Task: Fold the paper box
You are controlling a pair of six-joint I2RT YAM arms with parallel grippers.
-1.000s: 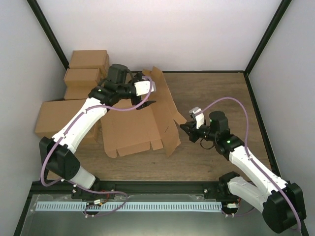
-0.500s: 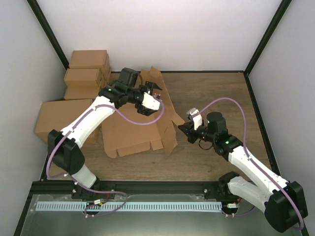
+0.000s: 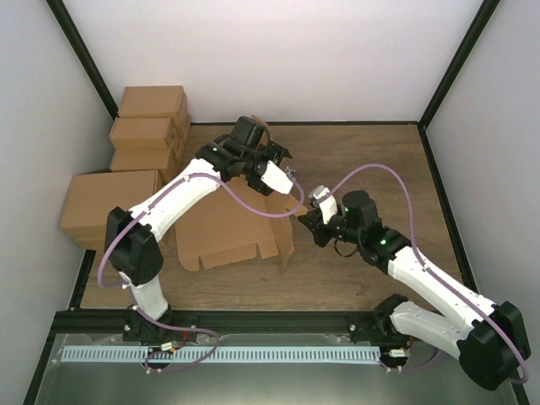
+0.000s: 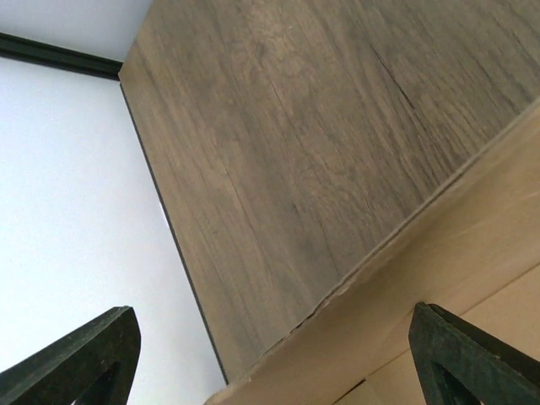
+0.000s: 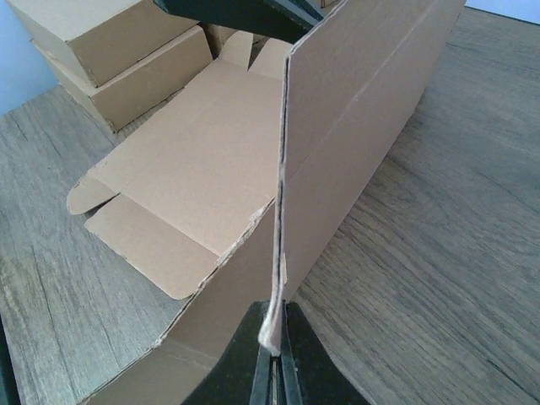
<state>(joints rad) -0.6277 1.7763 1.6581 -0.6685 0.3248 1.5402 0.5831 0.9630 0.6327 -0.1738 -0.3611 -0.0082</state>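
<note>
The paper box (image 3: 224, 224) is a die-cut brown cardboard sheet. Its wide panel lies flat on the table, and its right side panel (image 3: 285, 221) stands nearly upright. My right gripper (image 3: 305, 221) is shut on the near edge of that standing panel; the right wrist view shows the jaws pinching the cardboard edge (image 5: 272, 333). My left gripper (image 3: 283, 156) hovers open at the box's back end, above the raised flap. In the left wrist view its fingers (image 4: 84, 363) are spread wide, with the cardboard edge (image 4: 439, 278) between them, not gripped.
Three small brown cartons (image 3: 150, 101) are stacked at the back left, with a larger carton (image 3: 105, 202) in front of them. They also show in the right wrist view (image 5: 101, 38). White walls enclose the wooden table (image 3: 371, 160).
My left gripper has swung right along the box's back edge. My right gripper has moved left, and the side panel now stands more upright.
</note>
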